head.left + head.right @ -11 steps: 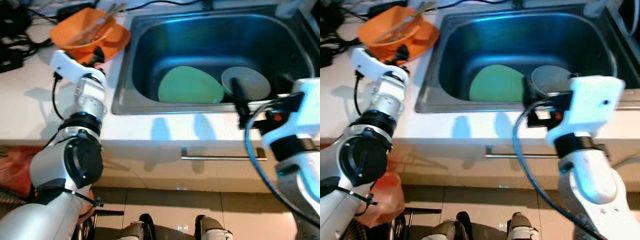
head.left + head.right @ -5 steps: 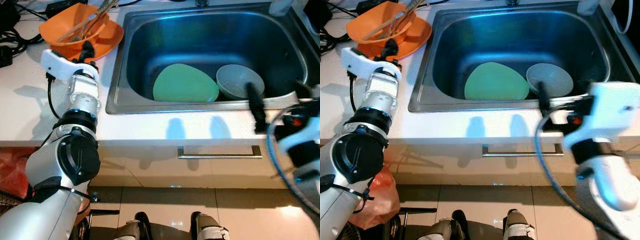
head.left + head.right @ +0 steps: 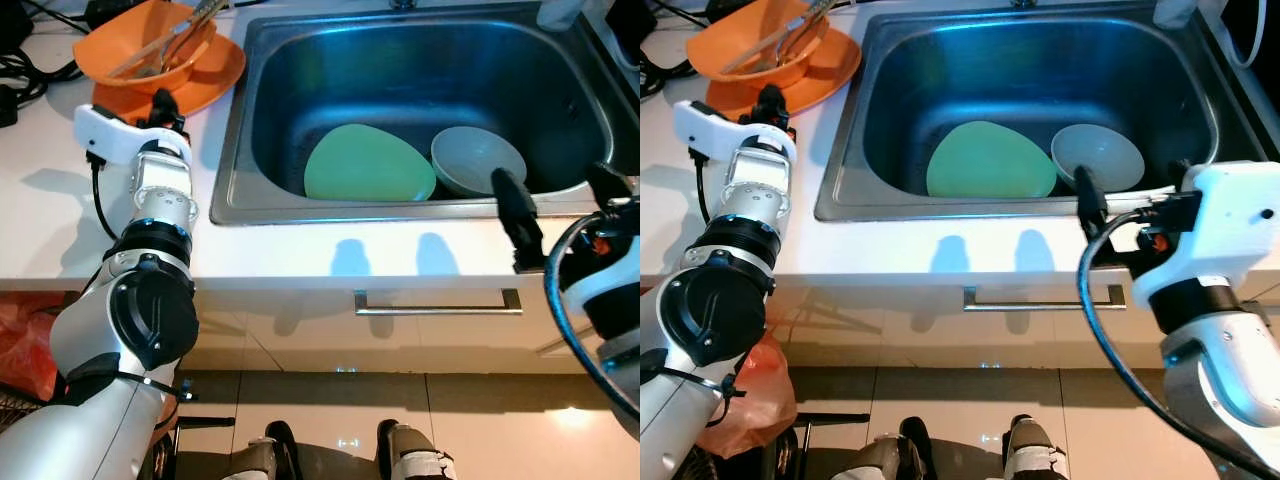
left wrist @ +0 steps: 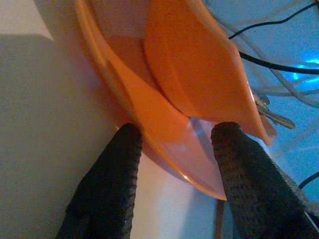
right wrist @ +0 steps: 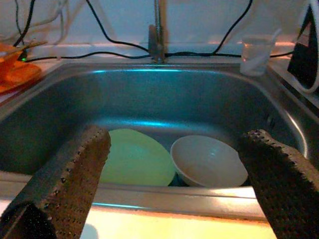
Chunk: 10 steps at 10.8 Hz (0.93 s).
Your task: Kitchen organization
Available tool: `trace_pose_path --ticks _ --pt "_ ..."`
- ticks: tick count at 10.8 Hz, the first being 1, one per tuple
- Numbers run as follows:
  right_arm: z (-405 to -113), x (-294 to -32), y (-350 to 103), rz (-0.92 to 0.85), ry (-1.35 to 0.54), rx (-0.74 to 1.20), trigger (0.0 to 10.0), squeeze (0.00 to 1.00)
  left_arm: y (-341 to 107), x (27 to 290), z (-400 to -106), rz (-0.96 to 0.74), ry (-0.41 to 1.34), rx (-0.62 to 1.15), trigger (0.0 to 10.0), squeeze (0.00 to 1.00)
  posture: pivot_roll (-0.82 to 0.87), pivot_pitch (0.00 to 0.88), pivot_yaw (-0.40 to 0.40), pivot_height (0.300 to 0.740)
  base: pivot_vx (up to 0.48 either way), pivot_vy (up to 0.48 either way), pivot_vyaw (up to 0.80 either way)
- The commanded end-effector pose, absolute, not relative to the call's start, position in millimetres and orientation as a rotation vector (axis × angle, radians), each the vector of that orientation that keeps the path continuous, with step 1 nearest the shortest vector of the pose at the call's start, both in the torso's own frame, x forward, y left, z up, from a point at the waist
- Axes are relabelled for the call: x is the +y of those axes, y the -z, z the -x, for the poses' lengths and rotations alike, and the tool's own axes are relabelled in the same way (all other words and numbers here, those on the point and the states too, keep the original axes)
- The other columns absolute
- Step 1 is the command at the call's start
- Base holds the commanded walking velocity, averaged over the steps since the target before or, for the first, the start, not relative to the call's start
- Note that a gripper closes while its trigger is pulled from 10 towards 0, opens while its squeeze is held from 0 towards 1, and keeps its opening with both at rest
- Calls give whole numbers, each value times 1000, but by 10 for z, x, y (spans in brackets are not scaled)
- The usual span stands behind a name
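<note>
Left pincer (image 4: 174,149) spread apart, rim of orange plate (image 3: 215,80) caught between fingers, near counter's back left corner. Orange bowl (image 3: 150,50) stacked on it. Right pincer (image 5: 174,164) held wide open at sink (image 3: 235,170) front edge; green plate (image 3: 368,165), grey bowl (image 3: 478,160) inside. Plate rim probably best clamped firmly, lifted level so bowl isn't tipped.

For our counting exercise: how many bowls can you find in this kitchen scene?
2. An orange bowl sits on the orange plate on the counter, and a pale bowl lies in the sink beside the green plate.
</note>
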State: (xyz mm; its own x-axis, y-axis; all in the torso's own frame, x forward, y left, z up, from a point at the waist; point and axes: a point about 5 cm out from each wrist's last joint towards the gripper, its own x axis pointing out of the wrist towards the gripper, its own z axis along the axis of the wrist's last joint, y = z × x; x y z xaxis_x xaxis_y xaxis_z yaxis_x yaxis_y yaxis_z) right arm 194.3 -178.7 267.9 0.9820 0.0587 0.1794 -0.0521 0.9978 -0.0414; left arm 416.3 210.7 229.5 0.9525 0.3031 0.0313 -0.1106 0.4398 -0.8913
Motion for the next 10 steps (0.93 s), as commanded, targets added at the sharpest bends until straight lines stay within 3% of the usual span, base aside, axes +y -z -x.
trace_pose_path --ticks 1,10 --pt "-1885 -1778 -2697 33 -60 -192 10000 361 -1825 1986 -4099 1160 -327 -2 0 0 -546 289 52 740 0 0 0" --pt "-1795 -1784 -2741 16 -36 -146 10000 365 -1814 2056 -4090 1267 -385 20 0 0 -546 292 65 740 0 0 0"
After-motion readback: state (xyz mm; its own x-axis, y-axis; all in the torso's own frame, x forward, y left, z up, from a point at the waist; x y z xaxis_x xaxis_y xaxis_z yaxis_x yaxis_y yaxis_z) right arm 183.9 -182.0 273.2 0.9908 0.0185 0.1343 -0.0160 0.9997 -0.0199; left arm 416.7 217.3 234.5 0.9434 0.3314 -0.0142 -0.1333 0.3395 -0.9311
